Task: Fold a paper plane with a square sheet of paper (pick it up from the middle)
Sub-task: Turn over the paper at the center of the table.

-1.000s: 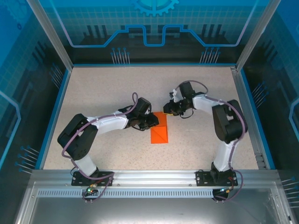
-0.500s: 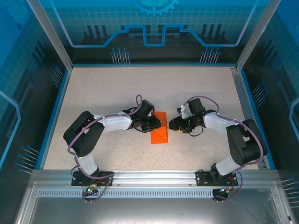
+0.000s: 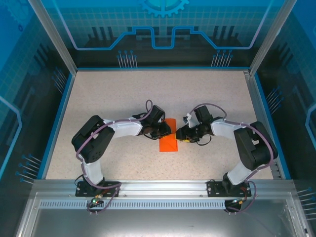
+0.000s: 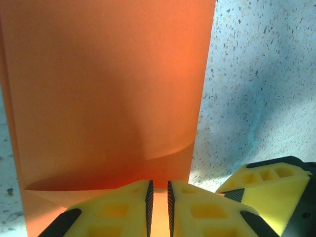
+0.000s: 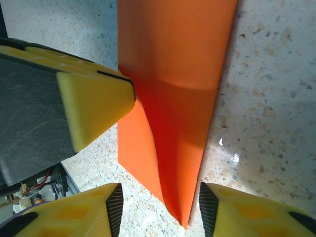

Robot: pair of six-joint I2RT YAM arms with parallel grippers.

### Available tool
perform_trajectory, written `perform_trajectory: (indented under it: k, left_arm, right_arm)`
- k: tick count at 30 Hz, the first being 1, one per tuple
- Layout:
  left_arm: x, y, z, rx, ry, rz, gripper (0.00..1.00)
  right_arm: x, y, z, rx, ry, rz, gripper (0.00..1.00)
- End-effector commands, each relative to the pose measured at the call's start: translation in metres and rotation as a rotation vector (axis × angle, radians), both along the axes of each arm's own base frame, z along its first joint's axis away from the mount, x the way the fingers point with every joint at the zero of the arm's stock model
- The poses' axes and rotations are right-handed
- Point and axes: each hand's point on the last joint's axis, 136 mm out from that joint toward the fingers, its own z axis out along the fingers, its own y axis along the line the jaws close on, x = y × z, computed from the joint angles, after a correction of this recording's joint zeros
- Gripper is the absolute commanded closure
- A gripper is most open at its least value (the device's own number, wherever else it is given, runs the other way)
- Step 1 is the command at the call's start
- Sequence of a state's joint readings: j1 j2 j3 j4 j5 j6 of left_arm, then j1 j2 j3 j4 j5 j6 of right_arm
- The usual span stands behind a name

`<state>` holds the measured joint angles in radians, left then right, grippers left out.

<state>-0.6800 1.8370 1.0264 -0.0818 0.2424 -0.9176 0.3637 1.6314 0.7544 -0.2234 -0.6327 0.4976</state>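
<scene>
The square sheet of paper [image 3: 168,142], folded narrow into a strip, lies at the middle of the table [image 3: 108,98], its far part partly covered by the left gripper in the top view; left gripper [image 4: 159,197] closed to a slit on its edge, orange showing between the pads, the contact itself cut off by the frame; right gripper [image 5: 160,210] open, fingers astride one corner, not touching.

**One high view, two close ones, all meeting on the paper**

The top external camera looks steeply down from above and behind the arm bases, far enough to hold the whole speckled beige tabletop [image 3: 113,98]. The left wrist camera sits just behind the left gripper [image 4: 159,190], facing past its yellow foam fingers [image 4: 118,210], very near the thin bright orange folded sheet of paper [image 4: 108,89] ahead of them. The right wrist camera is as close behind the right gripper [image 5: 160,197], a corner of the sheet between its fingers. All three views share that sheet.
</scene>
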Motion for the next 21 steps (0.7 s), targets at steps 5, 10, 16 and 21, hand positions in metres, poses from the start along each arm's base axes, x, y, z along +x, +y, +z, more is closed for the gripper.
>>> perform_trajectory:
  k: [5, 10, 16, 21]
  left_arm:
    - [-0.002, 0.000, -0.009, 0.025, 0.020, -0.002, 0.81]
    - [-0.002, -0.001, -0.012, 0.027, 0.026, -0.003, 0.81]
    - [-0.004, 0.001, -0.016, 0.037, 0.035, -0.003, 0.81]
    - [-0.005, 0.002, -0.018, 0.042, 0.039, -0.007, 0.81]
  right_arm:
    - [0.003, 0.011, -0.009, -0.012, 0.013, 0.027, 0.55]
    - [0.002, 0.010, -0.019, -0.028, 0.038, 0.026, 0.57]
    - [0.000, 0.013, -0.023, -0.020, 0.052, 0.031, 0.64]
    - [-0.001, 0.015, -0.023, -0.017, 0.060, 0.023, 0.68]
